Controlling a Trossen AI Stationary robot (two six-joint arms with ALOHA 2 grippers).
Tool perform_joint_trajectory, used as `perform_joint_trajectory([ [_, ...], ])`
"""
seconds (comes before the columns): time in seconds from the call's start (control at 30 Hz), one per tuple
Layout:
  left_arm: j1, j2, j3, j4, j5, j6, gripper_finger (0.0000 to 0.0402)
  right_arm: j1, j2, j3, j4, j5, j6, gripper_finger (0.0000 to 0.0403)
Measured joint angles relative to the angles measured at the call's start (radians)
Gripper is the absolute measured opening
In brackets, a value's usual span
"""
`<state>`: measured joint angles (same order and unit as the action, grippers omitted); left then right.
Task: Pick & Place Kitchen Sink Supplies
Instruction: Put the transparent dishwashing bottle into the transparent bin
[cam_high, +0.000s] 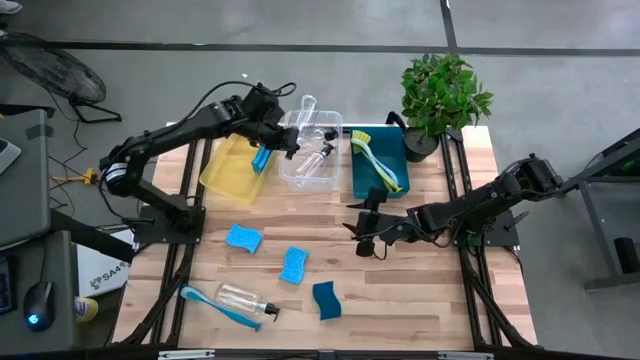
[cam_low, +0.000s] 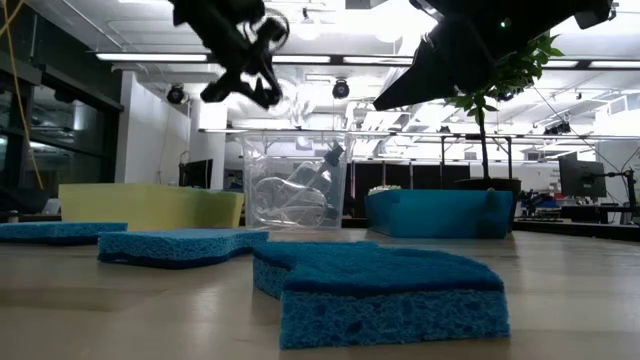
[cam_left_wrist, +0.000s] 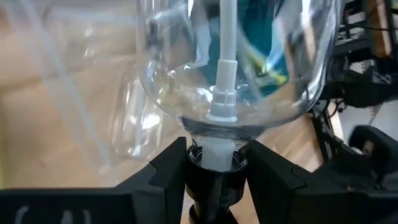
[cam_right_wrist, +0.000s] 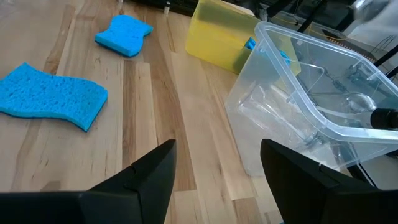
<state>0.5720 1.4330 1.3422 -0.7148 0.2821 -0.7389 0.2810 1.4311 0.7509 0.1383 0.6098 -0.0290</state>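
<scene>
Sorting looks roughly half done. The left end effector is clamped on the neck of a clear bottle, holding it in the air just above the clear bin; the left wrist view shows its fingers pinching the black collar, bottle body pointing away. Below it, the clear bin already holds two other bottles. Beside it, the yellow bin holds a blue item that I cannot identify for certain, and farther off the teal bin holds a yellow-green brush.

The right end effector hangs with jaws apart, holding nothing, over bare counter just short of the teal bin.

Left to do, I judge: release the held bottle, then collect what lies well away from the left end effector near the counter's front — three blue sponges, a bottle and a blue brush.
</scene>
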Motion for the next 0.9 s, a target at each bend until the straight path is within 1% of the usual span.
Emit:
perform_joint_trajectory([
  [0.1, 0.026, 0.037, 0.000, -0.026, 0.063, -0.031, 0.0134, 0.000, 0.000, 0.000, 0.000, -0.003, 0.003, 0.0227],
  [0.17, 0.032, 0.057, 0.000, -0.045, 0.082, -0.054, 0.0134, 0.000, 0.000, 0.000, 0.000, -0.009, 0.003, 0.0227],
  [0.4, 0.032, 0.090, -0.001, -0.078, 0.066, -0.130, 0.0134, 0.000, 0.000, 0.000, 0.000, -0.018, 0.004, 0.0227],
  [0.53, 0.030, 0.090, -0.001, -0.078, 0.021, -0.170, 0.0134, 0.000, 0.000, 0.000, -0.002, -0.018, 0.004, 0.0227],
  [0.9, 0.030, 0.092, -0.001, -0.103, 0.003, -0.249, 0.0134, 0.000, 0.000, 0.000, -0.007, -0.020, 0.007, 0.0227],
])
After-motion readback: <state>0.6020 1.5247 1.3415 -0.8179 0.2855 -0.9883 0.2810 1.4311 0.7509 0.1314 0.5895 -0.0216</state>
